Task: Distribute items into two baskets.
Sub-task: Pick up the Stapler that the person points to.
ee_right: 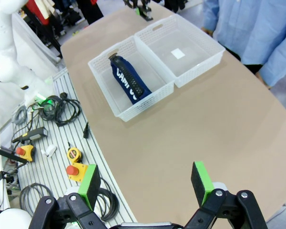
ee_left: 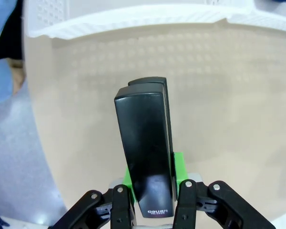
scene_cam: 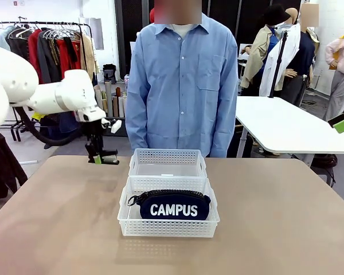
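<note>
Nearest the front camera sits the larger white basket [scene_cam: 167, 228], and the navy zippered pouch [scene_cam: 173, 206] lies flat inside it, its white "CAMPUS" lettering facing forward and its zipper pull at the left end. Directly behind it, long sides touching, stands the smaller white basket [scene_cam: 167, 157], holding nothing but a small white label [ee_right: 178, 53] on its floor.

The small black stapler [ee_left: 147, 152] is in neither basket. It is clamped between the green pads of the left gripper [scene_cam: 103, 157], whose jaws are closed tight on its rear end so that most of its length sticks out past the fingertips. The gripper hangs just left of the smaller basket, near the table's far left edge, with bare tabletop under it. In the left wrist view the rim of a basket runs across the top of the picture, clear of the stapler's tip.

The right gripper [ee_right: 145, 183] stands with its jaws spread wide and nothing between them, well back from the baskets and high over the tan table [scene_cam: 275, 229].

A person in a light blue shirt [scene_cam: 183, 86] stands at the far side, right behind the smaller basket. Coiled black cables [ee_right: 62, 107] lie on a slotted rail beside the table.
</note>
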